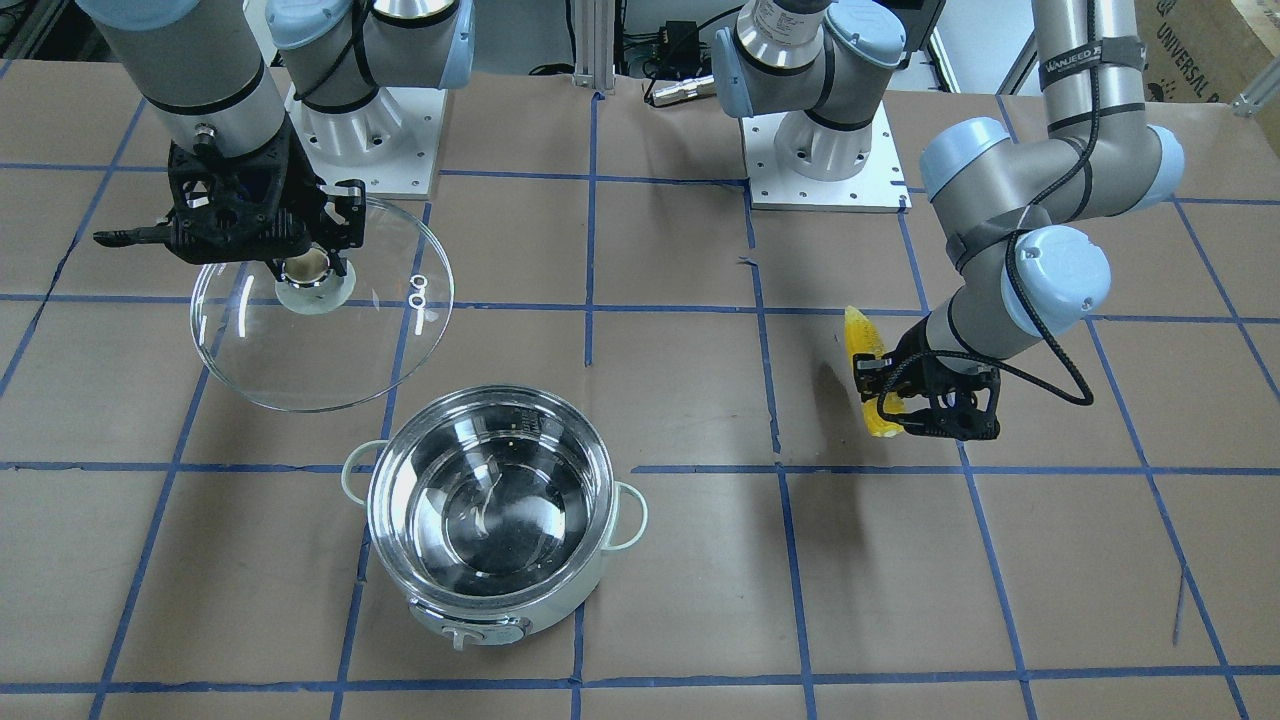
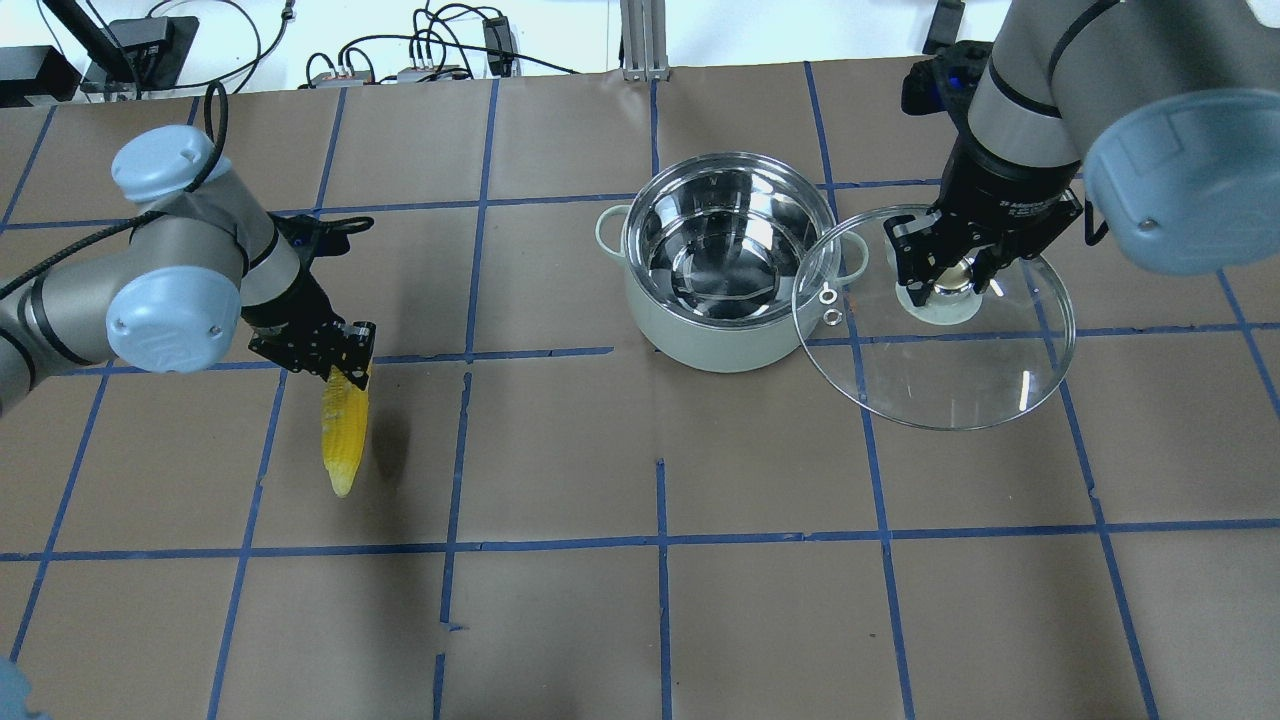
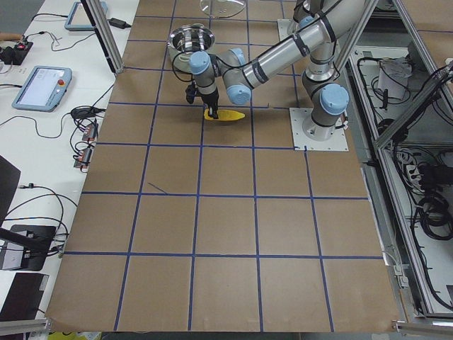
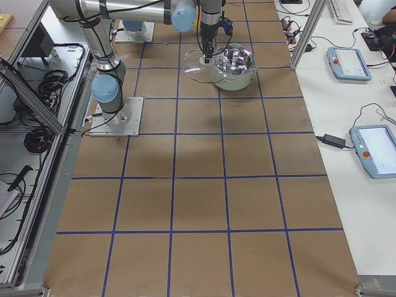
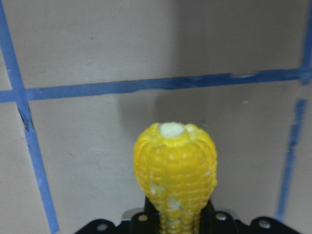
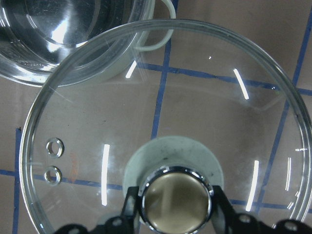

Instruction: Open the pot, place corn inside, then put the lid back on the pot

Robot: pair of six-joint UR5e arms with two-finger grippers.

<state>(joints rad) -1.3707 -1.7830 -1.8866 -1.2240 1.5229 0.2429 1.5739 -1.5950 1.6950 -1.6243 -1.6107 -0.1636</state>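
Glass lid hangs in the air from the right gripper, whose two fingers are closed on the beige-topped knob at its centre. The lid tilts a little and is held just beside the pot, on the robot's right of it. In the overhead view its edge with the two vent rings overlaps the pot's rim, while the front view shows a gap between them. The pot stands open on the table, its shiny steel inside catching the lights, its knob panel turned away from the robot. Well apart, on the robot's left, the left gripper is clamped on one end of the corn. The cob sticks out straight from between the fingers, its free end pointing back toward the robot. It seems to be raised off the brown paper, as its shadow falls apart from it.
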